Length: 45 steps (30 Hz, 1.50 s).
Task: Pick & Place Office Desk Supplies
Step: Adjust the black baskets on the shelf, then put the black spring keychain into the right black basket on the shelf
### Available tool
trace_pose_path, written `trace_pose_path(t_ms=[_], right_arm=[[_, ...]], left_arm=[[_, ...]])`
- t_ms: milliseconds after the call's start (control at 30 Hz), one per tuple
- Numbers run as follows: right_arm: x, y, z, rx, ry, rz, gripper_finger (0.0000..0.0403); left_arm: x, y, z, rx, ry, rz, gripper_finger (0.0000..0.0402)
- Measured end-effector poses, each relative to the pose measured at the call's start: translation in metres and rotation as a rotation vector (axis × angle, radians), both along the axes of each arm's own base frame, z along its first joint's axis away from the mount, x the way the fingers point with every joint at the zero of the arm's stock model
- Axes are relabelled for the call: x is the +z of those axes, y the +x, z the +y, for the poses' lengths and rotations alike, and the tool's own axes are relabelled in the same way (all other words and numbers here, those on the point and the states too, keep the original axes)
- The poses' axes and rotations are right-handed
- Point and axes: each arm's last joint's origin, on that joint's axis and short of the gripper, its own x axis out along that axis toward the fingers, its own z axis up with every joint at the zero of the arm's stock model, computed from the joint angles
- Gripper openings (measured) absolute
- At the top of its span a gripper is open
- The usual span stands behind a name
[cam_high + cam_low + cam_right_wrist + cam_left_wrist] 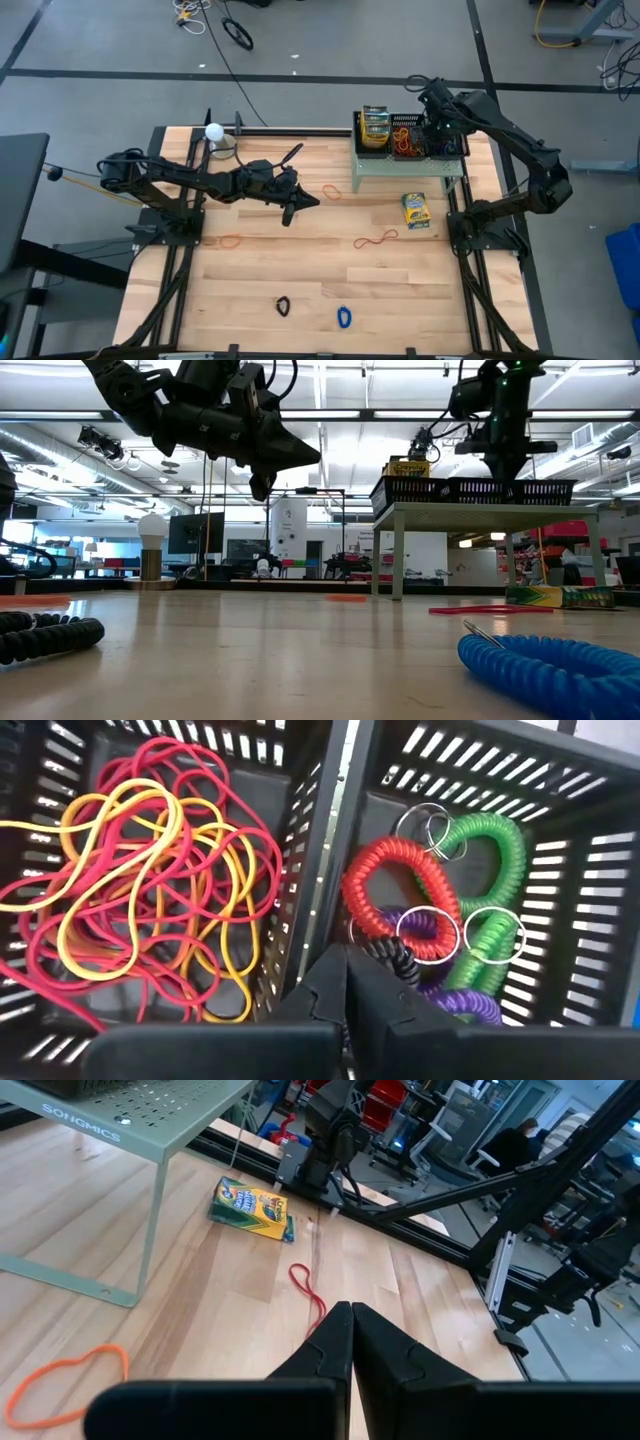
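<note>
Black mesh trays stand on the pale green shelf. One holds several crayon boxes, one a tangle of red, orange and yellow rubber bands, and one red, green, purple and black coil loops. My right gripper is shut, pointing down over the wall between the last two trays. Another crayon box lies flat on the table by the shelf. My left gripper hangs shut over mid-table, with nothing in it. My right gripper has the black coil loop right at its fingertips, in the tray with the other coils. The fingers hide the spot, and I cannot tell whether they touch it.
Loose on the table are an orange band, a red band, another orange band, a black coil and a blue coil. A white ball on a stand is at the far left.
</note>
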Motion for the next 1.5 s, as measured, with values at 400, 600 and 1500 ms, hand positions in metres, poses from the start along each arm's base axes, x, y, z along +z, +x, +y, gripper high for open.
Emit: trace_pose_path(t_ms=[400, 600, 1500], right_arm=[[0.03, -0.013, 0.032, 0.185, -0.142, -0.048, 0.0008], [0.037, -0.007, 0.08, 0.448, -0.298, -0.373, 0.0004], [-0.074, 0.009, 0.198, 0.997, -0.304, -0.507, 0.0006]], left_arm=[[0.0, 0.0, 0.001, 0.038, -0.027, -0.002, 0.001], [0.0, 0.0, 0.0, 0.063, -0.028, 0.001, 0.0011], [-0.012, -0.026, -0.17, 0.086, -0.247, 0.798, 0.0037]])
